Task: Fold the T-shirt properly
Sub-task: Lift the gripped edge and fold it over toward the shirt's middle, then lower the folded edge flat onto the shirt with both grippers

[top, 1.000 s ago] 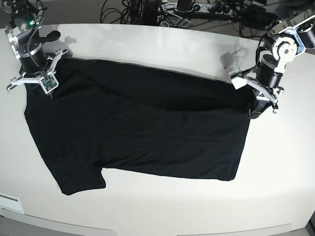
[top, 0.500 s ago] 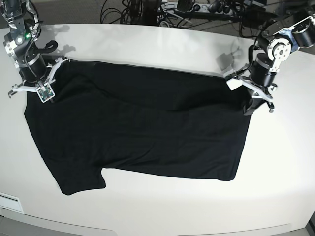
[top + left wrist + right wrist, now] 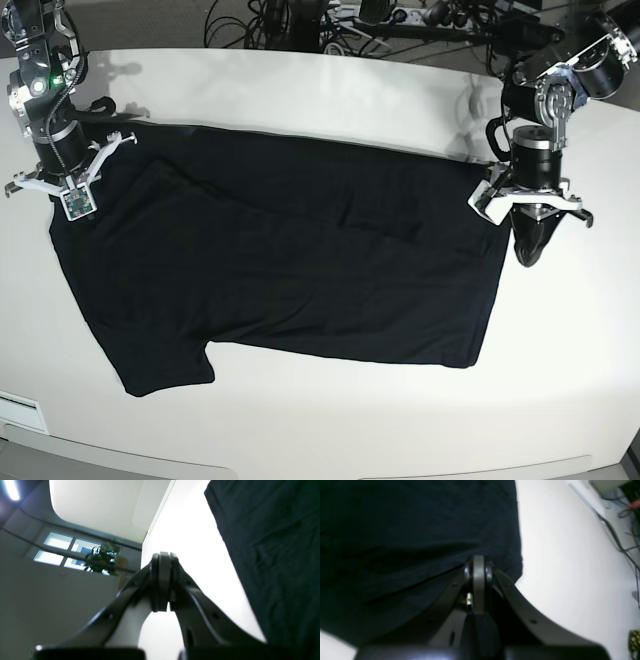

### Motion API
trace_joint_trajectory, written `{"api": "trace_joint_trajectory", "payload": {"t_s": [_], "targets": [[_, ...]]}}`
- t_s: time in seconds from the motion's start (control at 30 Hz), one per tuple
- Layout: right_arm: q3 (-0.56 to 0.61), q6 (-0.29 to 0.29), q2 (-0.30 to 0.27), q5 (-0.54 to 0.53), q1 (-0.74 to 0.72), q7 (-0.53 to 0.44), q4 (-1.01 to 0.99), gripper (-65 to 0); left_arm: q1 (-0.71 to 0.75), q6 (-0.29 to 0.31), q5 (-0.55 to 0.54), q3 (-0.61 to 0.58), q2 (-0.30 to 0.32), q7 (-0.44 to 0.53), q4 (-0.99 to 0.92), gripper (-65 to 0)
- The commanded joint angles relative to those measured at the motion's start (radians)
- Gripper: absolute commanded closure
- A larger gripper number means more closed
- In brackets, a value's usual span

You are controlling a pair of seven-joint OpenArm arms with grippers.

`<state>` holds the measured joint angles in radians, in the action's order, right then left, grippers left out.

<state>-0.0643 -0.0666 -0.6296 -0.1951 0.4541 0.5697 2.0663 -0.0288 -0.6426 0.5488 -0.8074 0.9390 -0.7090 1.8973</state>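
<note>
The black T-shirt (image 3: pixel 290 260) lies spread flat on the white table (image 3: pixel 330 420), plain side up, with one sleeve (image 3: pixel 165 365) at the front left. My left gripper (image 3: pixel 527 247) is shut and empty, just off the shirt's right edge. In the left wrist view its shut fingers (image 3: pixel 162 557) stand over bare table, with the shirt (image 3: pixel 275 542) to the right. My right gripper (image 3: pixel 72 196) is over the shirt's far-left part. In the right wrist view it (image 3: pixel 478 561) is shut, tips against the dark cloth (image 3: pixel 407 530). No cloth shows between the jaws.
Cables and power strips (image 3: pixel 400 20) lie beyond the table's far edge. Cables also run along the floor in the right wrist view (image 3: pixel 617 540). A white label (image 3: pixel 20 410) sits at the table's front left corner.
My left gripper has moved right, off the shirt's corner, and tilted upward. My right gripper has shifted left. The shirt's far edge has settled flatter.
</note>
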Motion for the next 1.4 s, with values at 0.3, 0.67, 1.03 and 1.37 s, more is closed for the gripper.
{"api": "trace_joint_trajectory", "payload": {"t_s": [0.3, 0.67, 1.03, 1.37], "targets": [[-0.008, -0.114, 0.012, -0.064, -0.005, -0.007, -0.091, 0.0, -0.061, 0.423, -0.295, 0.010, -0.057, 0.212, -0.101, 0.0], [-0.009, -0.167, 0.050, -0.069, 0.032, 0.234, -0.213, 0.0, -0.016, 0.573, -0.334, 0.010, -0.070, 0.046, -0.094, 0.0], [-0.053, -0.096, 0.045, 0.005, 0.349, 0.242, 0.076, 0.0, 0.227, 0.541, -0.278, 0.010, 0.139, -0.006, 0.218, 0.0], [-0.135, -0.086, 0.045, 0.107, 0.432, 0.208, 0.093, 0.0, 0.381, 0.488, -0.123, 0.010, 0.158, -0.064, 0.297, 0.0]]}}
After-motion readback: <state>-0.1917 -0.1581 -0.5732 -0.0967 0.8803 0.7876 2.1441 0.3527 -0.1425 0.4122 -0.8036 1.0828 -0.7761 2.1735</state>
